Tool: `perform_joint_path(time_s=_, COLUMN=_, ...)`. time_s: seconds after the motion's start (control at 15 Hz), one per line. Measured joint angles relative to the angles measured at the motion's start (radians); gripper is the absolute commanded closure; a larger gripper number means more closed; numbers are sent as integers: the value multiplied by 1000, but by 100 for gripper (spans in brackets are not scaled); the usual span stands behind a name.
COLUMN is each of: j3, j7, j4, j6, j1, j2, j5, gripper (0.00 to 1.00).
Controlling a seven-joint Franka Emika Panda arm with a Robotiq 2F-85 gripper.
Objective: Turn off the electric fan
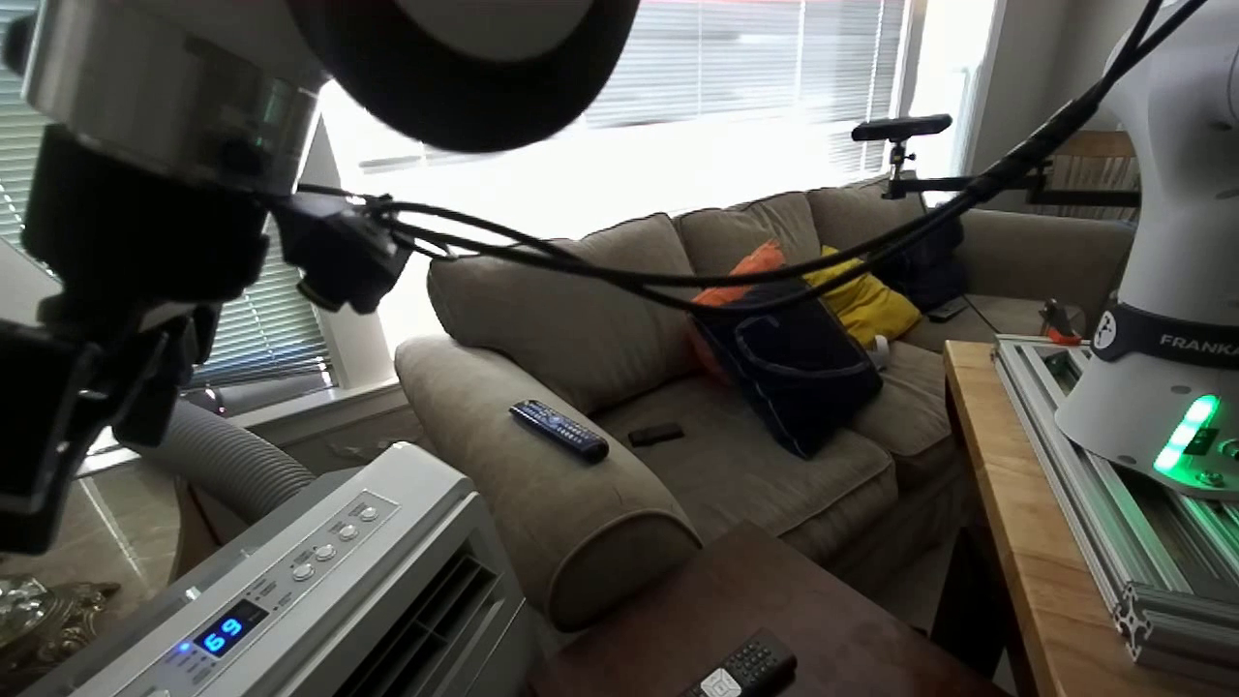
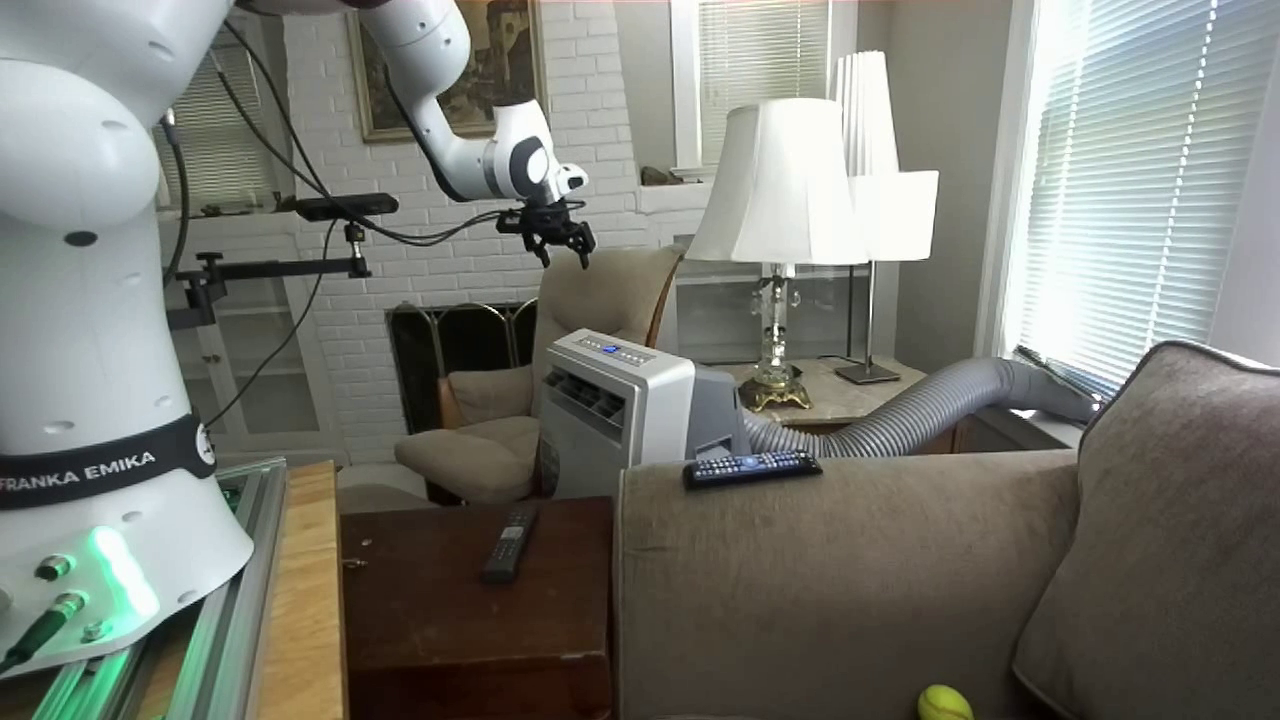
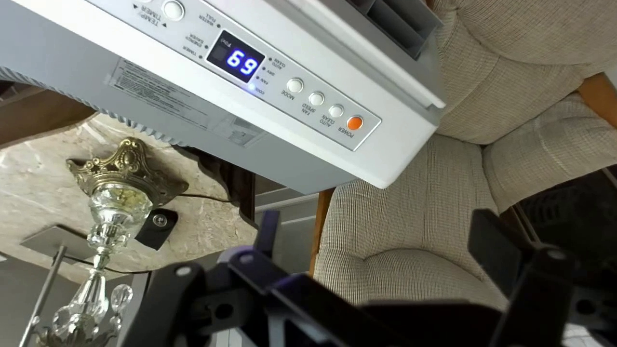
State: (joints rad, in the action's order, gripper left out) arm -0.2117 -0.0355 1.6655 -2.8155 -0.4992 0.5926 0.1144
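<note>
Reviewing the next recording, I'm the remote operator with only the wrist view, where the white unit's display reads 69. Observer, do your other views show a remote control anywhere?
Observer: Yes. In both exterior views a dark remote control lies on top of the couch arm.

Operator: Is that the only one?

Observer: No. Both exterior views show another remote on the brown wooden top beside the couch.

Operator: And how high is the gripper compared with the fan unit?

Observer: In an exterior view the gripper hangs higher than the unit's top, with the back of the armchair showing between them.
</note>
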Motion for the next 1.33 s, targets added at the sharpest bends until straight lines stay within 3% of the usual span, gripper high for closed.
perform_joint_path(time_s=0.6, j3=182, j7=-155, j4=-202, j6=-5, j1=-188, j2=180, j5=16, gripper=0)
perform_joint_path(time_s=1.33, j3=181, j7=-155, j4=-256, j6=37, j1=-187, j2=254, j5=16, gripper=0)
